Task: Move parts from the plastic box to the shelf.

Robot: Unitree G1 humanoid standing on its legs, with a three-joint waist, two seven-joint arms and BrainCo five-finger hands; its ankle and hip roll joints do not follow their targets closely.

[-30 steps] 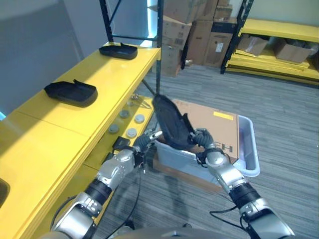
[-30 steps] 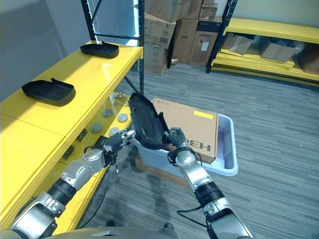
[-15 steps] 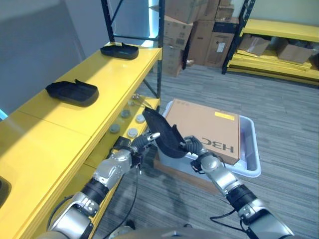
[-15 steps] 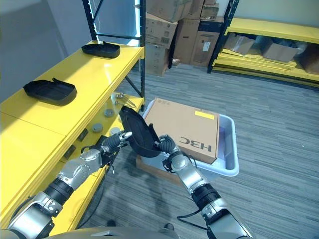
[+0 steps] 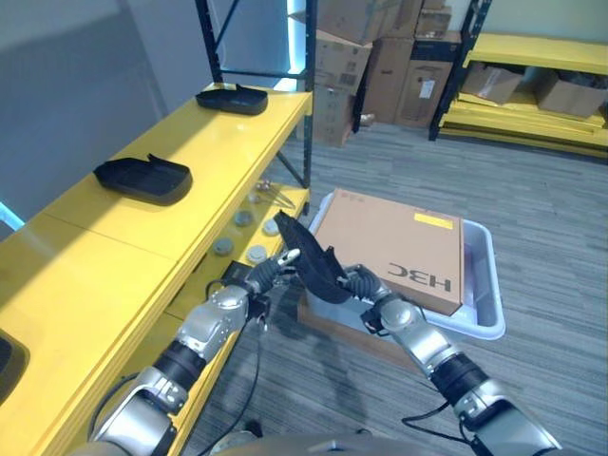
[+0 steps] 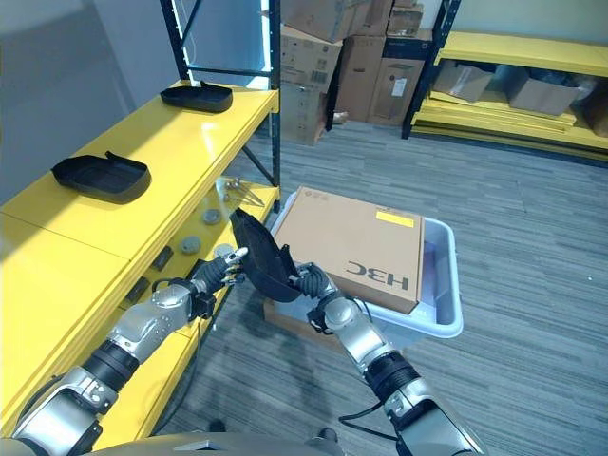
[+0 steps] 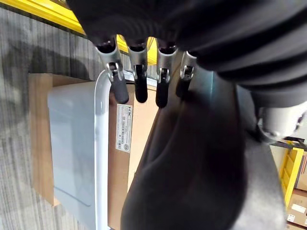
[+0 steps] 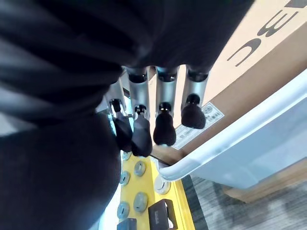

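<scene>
Grey carpet floor [image 5: 532,399] lies open at 3 and 5 o'clock of the plastic box [image 5: 480,318], which holds a cardboard carton [image 5: 394,249]. Yellow shelf [image 5: 123,228] runs along 9 to 11 o'clock, its edge just beside the box's near corner; three black parts [image 5: 142,178] [image 5: 229,97] rest on it, well apart. Between shelf edge and box, both hands carry a black part [image 5: 312,266]: the right hand [image 5: 366,285] has its fingers curled on it, the left hand [image 5: 275,269] touches it with straight fingers [image 7: 139,81]. Since a second ago the part has dropped from upright above the box to lower and nearer the shelf.
</scene>
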